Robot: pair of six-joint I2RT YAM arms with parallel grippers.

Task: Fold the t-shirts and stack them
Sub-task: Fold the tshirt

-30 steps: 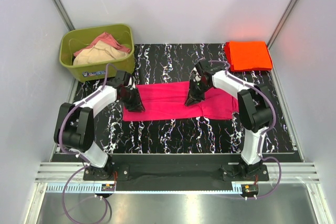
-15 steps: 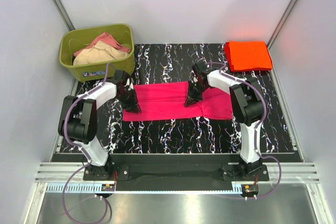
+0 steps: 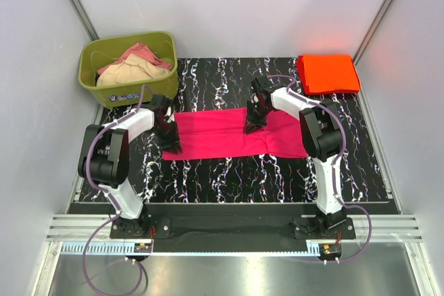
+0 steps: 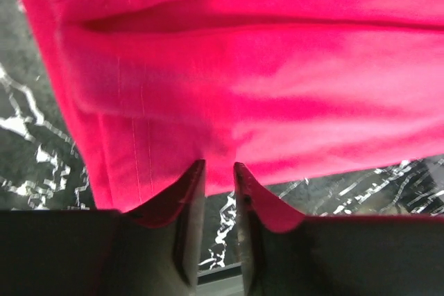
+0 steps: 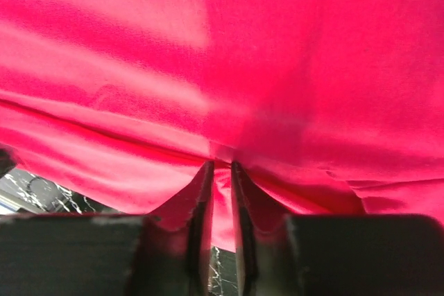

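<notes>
Pink shirt (image 3: 222, 133): lying in a long band across the middle of the tabletop (image 3: 229, 171), between the two arms.
Orange shirt (image 3: 328, 73): folded flat at the far right corner, well apart from the pink one.
Left hand (image 3: 172, 145): down at the pink shirt's left end, nearly closed at the hem; I cannot tell whether it grips.
Right hand (image 3: 250, 127): nearly closed just over the pink shirt, holding nothing, right of middle.
Green tub (image 3: 90, 81): far left corner, with cloth inside.

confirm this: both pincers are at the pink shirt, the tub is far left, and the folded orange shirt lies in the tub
No. The orange shirt is not in the tub; it lies folded at the far right corner of the table, as the top view shows. The rest holds.
</notes>
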